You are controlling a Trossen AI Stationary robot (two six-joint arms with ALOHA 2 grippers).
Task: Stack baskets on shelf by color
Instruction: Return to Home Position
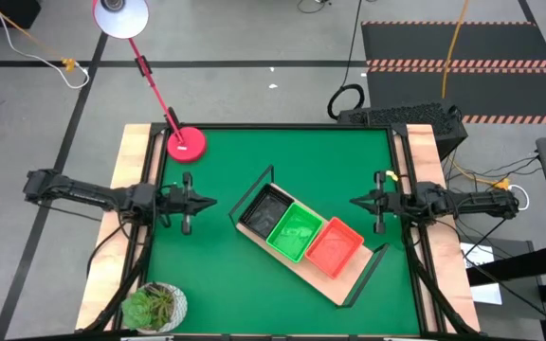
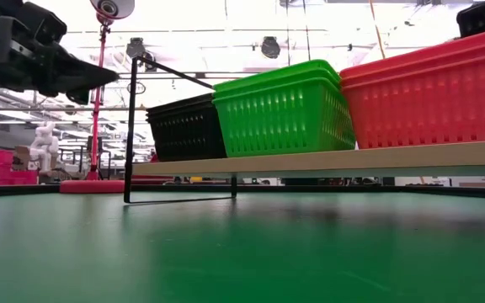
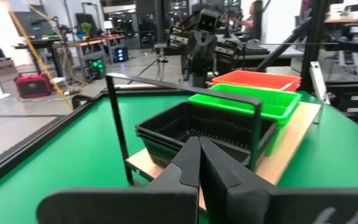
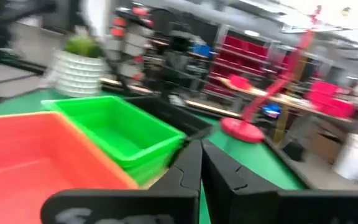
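Note:
The light-wood shelf [image 1: 346, 282] lies slantwise on the middle of the green mat, with a black wire frame at each end. Three stacks of baskets stand on it in a row: black [image 1: 265, 210], green [image 1: 297, 230] and red-orange [image 1: 334, 246]. The low view shows them side by side on the board [image 2: 327, 160]: black [image 2: 188, 128], green [image 2: 285, 109], red-orange [image 2: 432, 93]. My left gripper [image 1: 207, 202] hovers left of the black end, shut and holding nothing [image 3: 199, 148]. My right gripper [image 1: 356, 201] hovers right of the red end, also shut and holding nothing [image 4: 201, 148].
A red lamp base [image 1: 187, 144] stands near the mat's far left corner, its stem leaning away from the table. A potted plant [image 1: 154, 306] sits at the near left corner. Bare green mat [image 1: 216, 275] lies around the shelf.

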